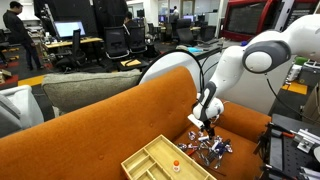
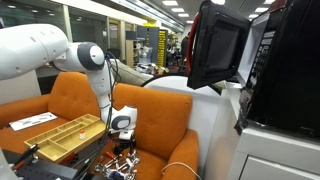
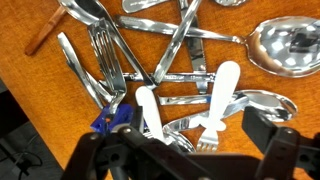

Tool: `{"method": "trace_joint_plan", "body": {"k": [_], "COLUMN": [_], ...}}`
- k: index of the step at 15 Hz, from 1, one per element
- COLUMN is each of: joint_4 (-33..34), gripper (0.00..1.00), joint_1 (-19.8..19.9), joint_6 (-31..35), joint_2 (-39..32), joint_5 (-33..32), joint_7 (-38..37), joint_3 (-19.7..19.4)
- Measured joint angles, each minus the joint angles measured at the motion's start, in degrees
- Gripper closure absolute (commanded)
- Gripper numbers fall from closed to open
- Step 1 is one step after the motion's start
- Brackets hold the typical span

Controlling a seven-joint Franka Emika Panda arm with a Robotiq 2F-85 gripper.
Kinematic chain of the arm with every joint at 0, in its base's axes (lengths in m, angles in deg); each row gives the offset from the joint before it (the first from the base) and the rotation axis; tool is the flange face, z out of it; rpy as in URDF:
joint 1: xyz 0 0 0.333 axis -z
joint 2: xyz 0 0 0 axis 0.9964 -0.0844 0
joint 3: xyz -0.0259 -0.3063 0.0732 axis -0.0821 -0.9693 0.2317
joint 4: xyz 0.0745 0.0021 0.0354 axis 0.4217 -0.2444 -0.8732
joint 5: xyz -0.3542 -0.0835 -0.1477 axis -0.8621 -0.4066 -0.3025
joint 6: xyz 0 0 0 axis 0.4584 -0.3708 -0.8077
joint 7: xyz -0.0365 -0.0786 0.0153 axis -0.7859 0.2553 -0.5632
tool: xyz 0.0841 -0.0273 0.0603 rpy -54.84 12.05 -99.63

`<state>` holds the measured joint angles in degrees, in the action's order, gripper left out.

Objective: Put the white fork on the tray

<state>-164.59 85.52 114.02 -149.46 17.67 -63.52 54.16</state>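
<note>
Claw (image 3: 195,152) is apart w/ nothing in it, hanging over the cutlery pile (image 1: 206,148) on the orange sofa (image 1: 90,130); wide stance makes sense, since it has to straddle one piece in a tangle w/o snagging the neighbours; white fork (image 3: 219,98) lies in that pile, tines toward the claw, handle pointing away, resting across steel handles, so prob. a bit propped up & easier to pinch than a flat piece; in wrist view it sits roughly in line w/ the gap between the fingers; a second white piece (image 3: 147,108) lies near it, at an angle to it, type unclear, so some risk of taking the wrong one; big steel spoon (image 3: 285,45) & steel forks (image 3: 105,62) lie further off; tray (image 1: 143,148) sits on the same seat just beside the pile in both exterior views, so the carry looks short; my read: aligning over the fork, descent next; fork not yet lifted.
</note>
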Motion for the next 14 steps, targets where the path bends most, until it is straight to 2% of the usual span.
{"method": "trace_joint_plan", "body": {"k": [8,14], "joint_4": [6.0,11.5], "gripper": [0.00,0.00], "joint_1": [0.9,1.4], "joint_6": [1.3,1.2], "joint_2": [-6.8,-10.5], "joint_5": [0.0,-0.3], "joint_7": [-10.7,-13.3], "joint_3": [-1.7,-1.4]}}
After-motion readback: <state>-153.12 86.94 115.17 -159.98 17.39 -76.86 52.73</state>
